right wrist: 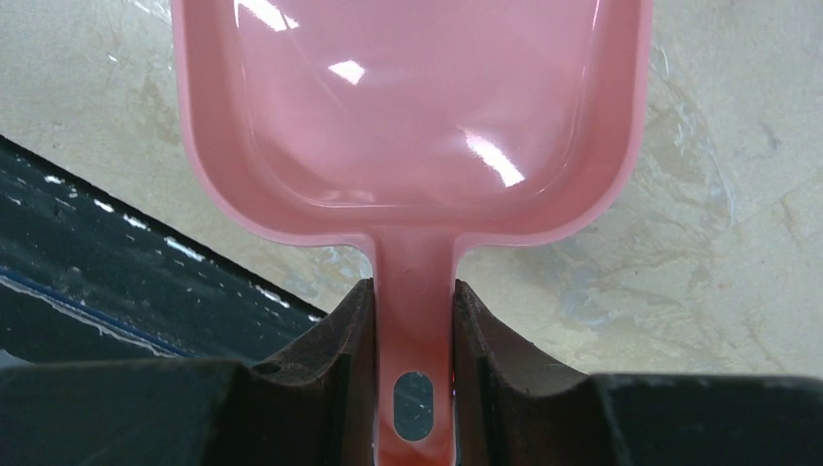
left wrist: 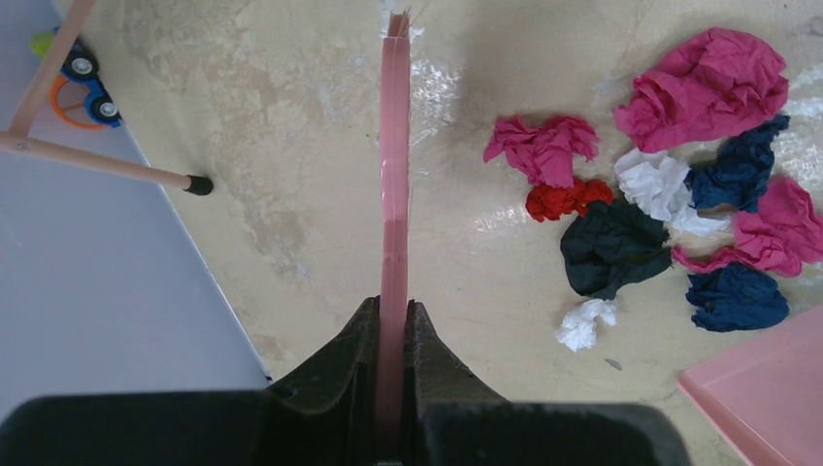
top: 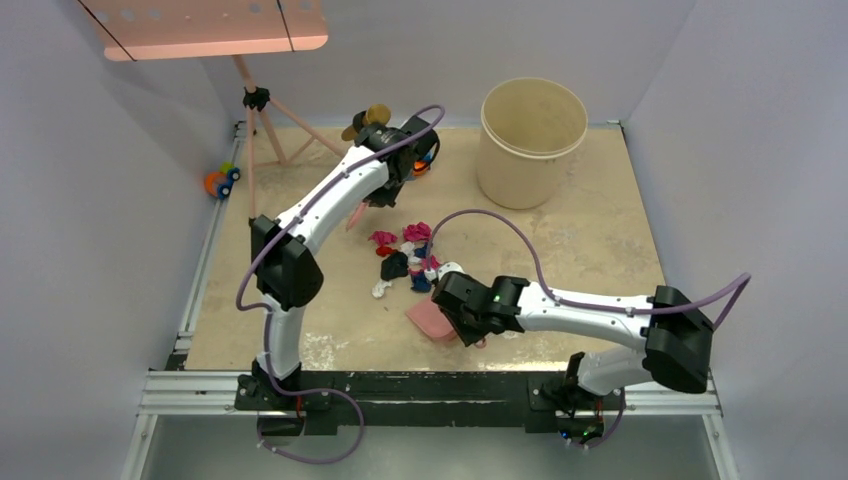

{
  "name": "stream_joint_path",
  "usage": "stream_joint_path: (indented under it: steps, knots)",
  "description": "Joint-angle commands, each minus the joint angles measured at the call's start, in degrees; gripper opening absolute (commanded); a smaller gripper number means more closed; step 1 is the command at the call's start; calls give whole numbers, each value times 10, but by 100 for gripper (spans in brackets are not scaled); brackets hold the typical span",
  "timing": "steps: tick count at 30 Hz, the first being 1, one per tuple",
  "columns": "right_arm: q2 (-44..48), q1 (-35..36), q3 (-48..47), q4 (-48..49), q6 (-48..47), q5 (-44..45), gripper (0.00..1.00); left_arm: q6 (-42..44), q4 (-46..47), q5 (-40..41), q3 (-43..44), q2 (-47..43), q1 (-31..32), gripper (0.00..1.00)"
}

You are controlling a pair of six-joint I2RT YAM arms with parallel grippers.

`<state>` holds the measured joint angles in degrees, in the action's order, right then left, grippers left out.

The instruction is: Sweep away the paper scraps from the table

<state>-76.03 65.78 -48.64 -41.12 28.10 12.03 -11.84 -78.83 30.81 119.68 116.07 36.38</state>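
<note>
Well, a tall beige bucket [top: 532,140] stands at the far right of the bench [top: 600,240]. A pink tripod [top: 262,130] straddles the far left corner, and a toy car [top: 221,181] lies just off the left edge. The paper scraps [top: 407,260] sit mid-bench in a loose cluster of crumpled magenta, navy and white wads plus one red, mostly touching. The left arm reaches far forward, elbow bent, its left fingers [left wrist: 369,340] clamped tight on a thin pink brush [left wrist: 394,194] just left of the pile. The right arm stretches low leftward, its right fingers [right wrist: 361,320] closed on the handle of a pink dustpan [right wrist: 412,116] lying just nearer than the scraps.
</note>
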Motion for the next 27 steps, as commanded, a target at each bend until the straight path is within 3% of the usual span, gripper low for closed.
stream_joint_path:
  steps: [1, 11, 27]
  knots:
    - [-41, 1, -47, 18, -44, -2, 0, 45, 4, -50, 27, 9, -1, 0]
    - [-50, -61, -68, 28, -113, -36, 0, 81, -17, -49, 58, 57, -1, 0]
    - [-82, -100, -101, 16, -184, -48, 0, 195, 4, -158, 95, 117, 19, 0]
